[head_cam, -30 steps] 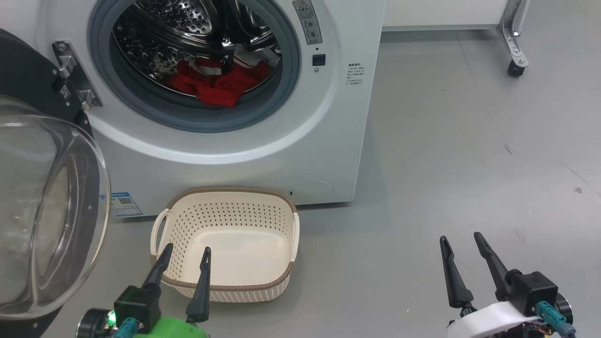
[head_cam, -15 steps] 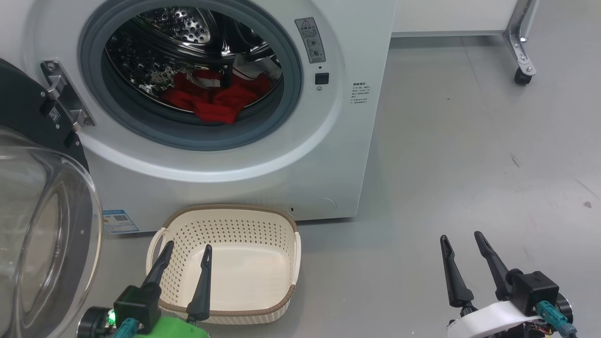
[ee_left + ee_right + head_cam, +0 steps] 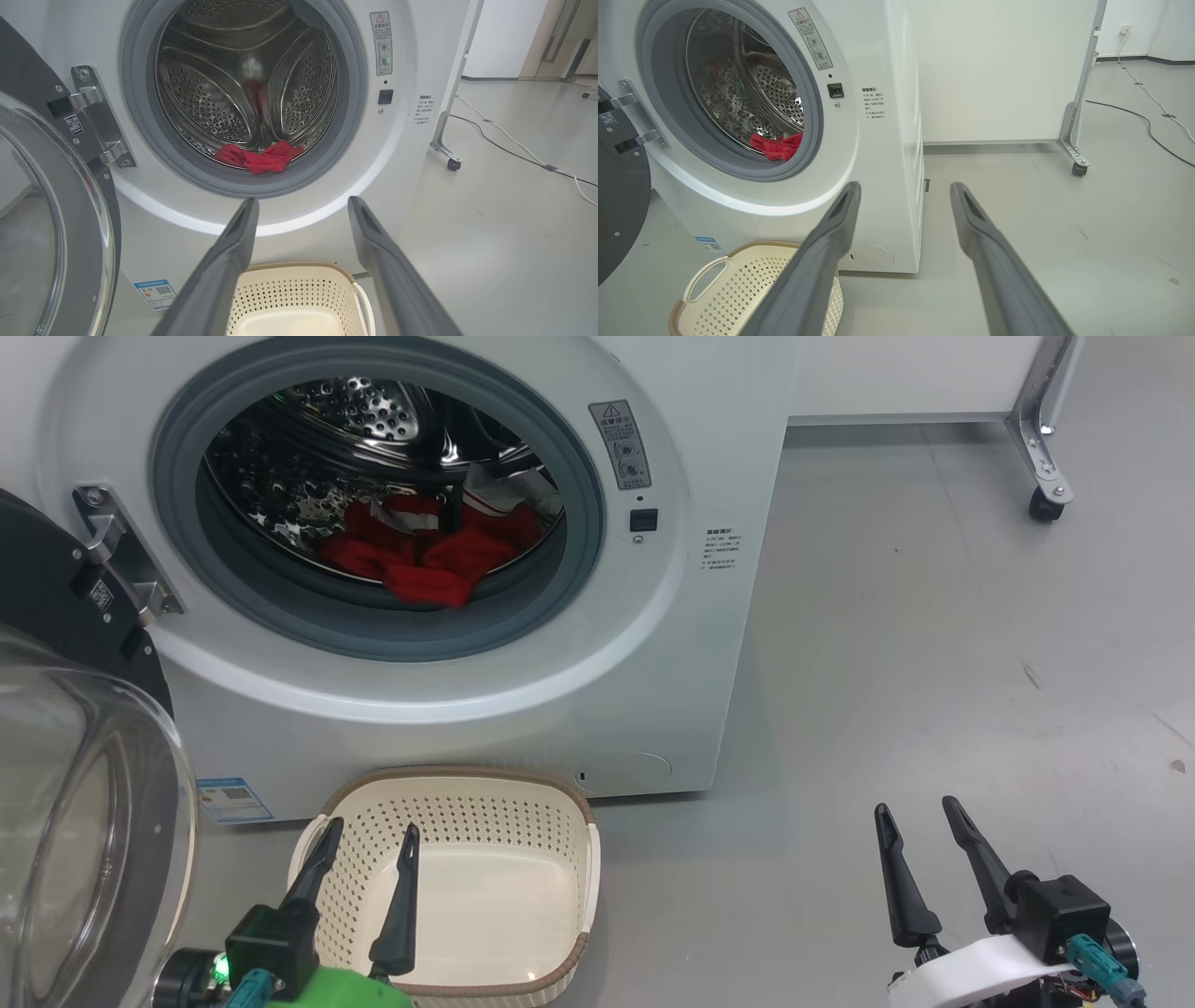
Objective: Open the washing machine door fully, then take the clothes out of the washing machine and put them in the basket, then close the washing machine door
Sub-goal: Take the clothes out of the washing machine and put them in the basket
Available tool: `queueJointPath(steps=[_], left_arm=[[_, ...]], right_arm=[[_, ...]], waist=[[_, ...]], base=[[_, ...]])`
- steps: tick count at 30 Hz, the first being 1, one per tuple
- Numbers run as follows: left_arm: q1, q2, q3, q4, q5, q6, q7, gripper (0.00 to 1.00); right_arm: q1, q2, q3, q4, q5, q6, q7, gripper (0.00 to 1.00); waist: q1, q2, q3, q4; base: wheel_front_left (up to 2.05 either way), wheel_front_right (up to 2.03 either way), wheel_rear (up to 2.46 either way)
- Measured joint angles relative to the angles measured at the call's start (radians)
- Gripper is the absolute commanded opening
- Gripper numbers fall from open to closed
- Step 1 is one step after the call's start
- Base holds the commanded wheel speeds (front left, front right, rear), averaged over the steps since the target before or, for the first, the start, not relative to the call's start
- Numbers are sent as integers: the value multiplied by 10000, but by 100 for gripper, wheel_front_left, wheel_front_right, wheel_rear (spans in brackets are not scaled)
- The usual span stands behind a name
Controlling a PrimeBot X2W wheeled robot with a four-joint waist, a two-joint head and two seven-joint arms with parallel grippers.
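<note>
Head view: clothes (image 3: 425,560) inside the washing machine (image 3: 653,653); basket (image 3: 485,807) just below it

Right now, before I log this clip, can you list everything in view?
washing machine: one, white, centre, drum open
washing machine door: one, black-rimmed glass, swung open at left
clothes: one heap, red and white, inside the drum
basket: one, cream with brown rim, on the floor before the washer, empty
label: one, blue, washer's lower left front
wheeled stand: one leg seen, grey metal, far right
left end effector: one, dark fingers, open, near the basket
right end effector: one, dark fingers, open, over the floor, lower right
</note>
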Motion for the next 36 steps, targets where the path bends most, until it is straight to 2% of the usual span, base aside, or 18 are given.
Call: queueJointPath(steps=[23, 36], left_arm=[[1, 6, -29, 73, 44, 75, 2, 100], [1, -2, -121, 15, 13, 157, 77, 100]], right_arm=[[1, 2, 56, 19, 12, -10, 2, 100], [-75, 2, 113, -347, -13, -69, 0, 100]], waist=[[0, 0, -35, 47], [0, 0, 707, -56]], base=[[2, -2, 0], [0, 0, 0]])
